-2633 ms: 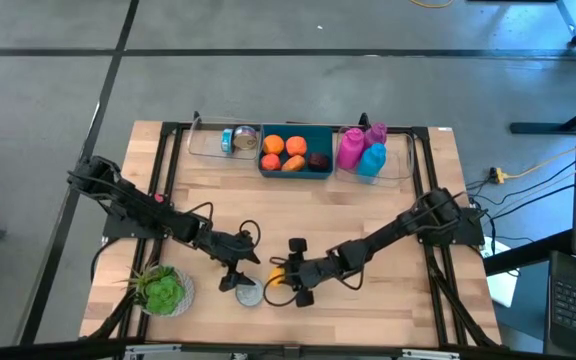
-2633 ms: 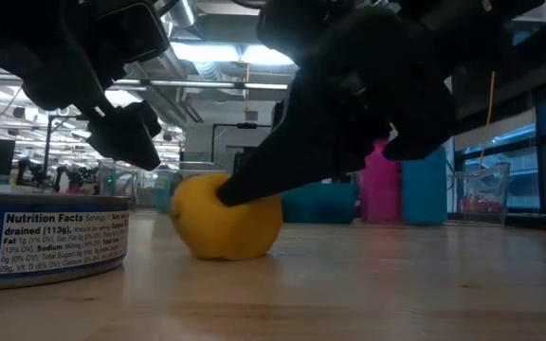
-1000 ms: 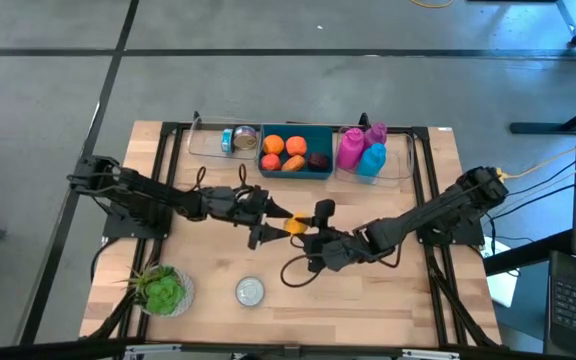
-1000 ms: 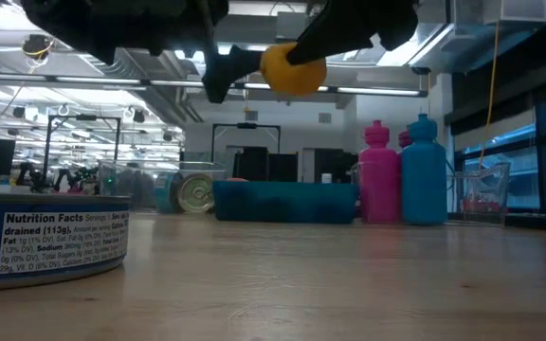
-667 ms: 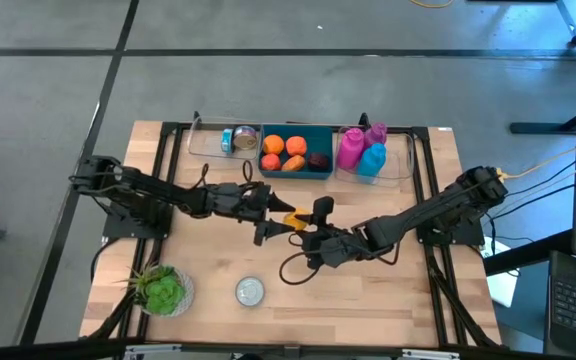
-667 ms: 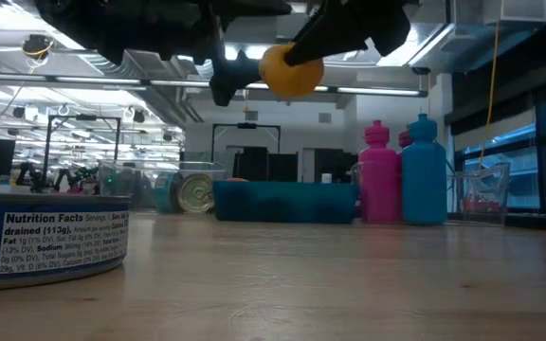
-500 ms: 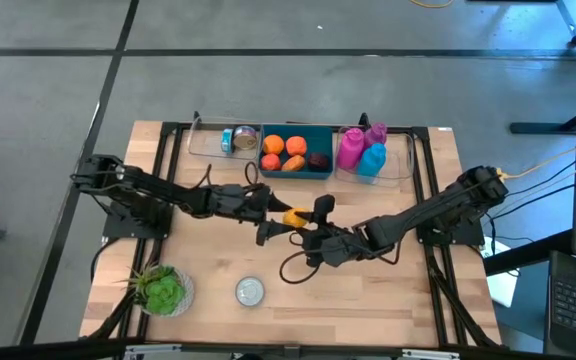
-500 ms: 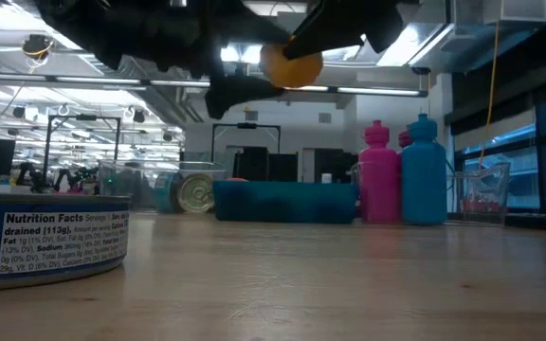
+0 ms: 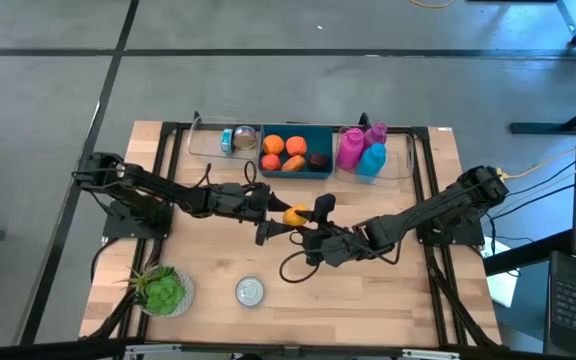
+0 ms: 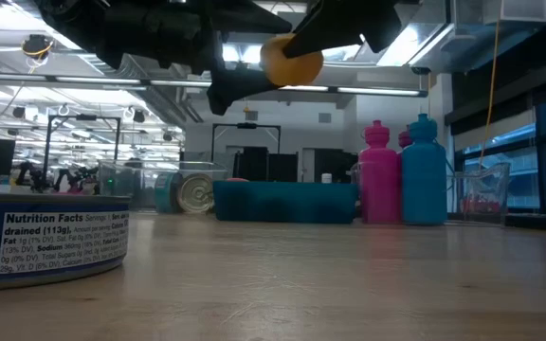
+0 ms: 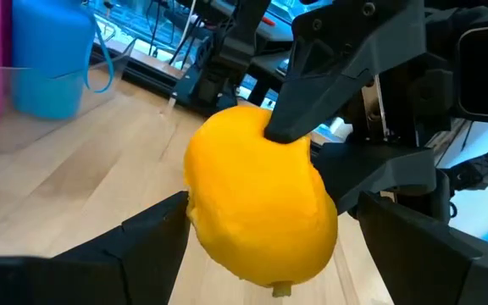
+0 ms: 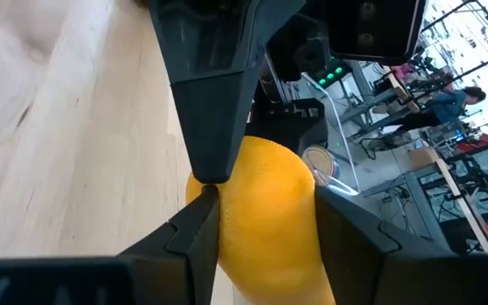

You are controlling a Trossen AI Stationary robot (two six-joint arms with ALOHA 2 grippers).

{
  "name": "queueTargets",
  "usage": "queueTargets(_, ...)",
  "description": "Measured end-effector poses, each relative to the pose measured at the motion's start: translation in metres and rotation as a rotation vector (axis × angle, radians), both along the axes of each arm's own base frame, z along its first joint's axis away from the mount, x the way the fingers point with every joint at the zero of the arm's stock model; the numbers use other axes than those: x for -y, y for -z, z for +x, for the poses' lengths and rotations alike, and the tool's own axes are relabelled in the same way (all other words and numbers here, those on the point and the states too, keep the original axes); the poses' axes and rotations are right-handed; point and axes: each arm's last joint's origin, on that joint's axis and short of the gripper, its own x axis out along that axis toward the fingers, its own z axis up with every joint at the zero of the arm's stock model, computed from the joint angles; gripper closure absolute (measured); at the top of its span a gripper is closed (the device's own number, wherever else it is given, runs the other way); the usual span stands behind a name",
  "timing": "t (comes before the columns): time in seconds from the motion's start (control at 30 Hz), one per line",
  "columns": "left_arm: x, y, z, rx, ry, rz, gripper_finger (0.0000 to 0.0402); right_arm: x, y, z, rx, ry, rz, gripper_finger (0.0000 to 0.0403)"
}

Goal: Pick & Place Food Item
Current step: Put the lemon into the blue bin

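The yellow lemon is held aloft, clamped in the right tool, with the spread left tool straddling it; handover and placement in the teal bin remain.

Tin: cut off at the low view's left edge. Lemon: lower part runs past the right wrist view's edge.

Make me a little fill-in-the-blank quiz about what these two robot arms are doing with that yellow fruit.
1. The right gripper holds a ____ lemon above the table.
2. The left gripper has its fingers ____ around the lemon.
3. The tuna can rests on the ____.
4. The pink bottle stands beside a ____ bottle.

Missing: yellow; open; table; blue
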Motion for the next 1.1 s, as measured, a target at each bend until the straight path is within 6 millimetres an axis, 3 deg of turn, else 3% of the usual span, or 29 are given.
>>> queueTargets(0.27,-0.0001,-0.0011,-0.0001,0.014,-0.003,0.008,0.0084,-0.0008,-0.0005,0.0007,0.0,-0.022,0.008,0.0238)
queueTargets(0.73,-0.0016,-0.0011,-0.0002,0.019,-0.004,0.044,0.0204,-0.0015,-0.0004,0.0007,-0.01,-0.047,0.01,0.0238)
queueTargets(1.1,-0.0058,-0.0008,-0.0002,0.019,0.002,0.093,0.0231,-0.0016,-0.0005,0.0009,0.002,-0.041,0.03,0.0211)
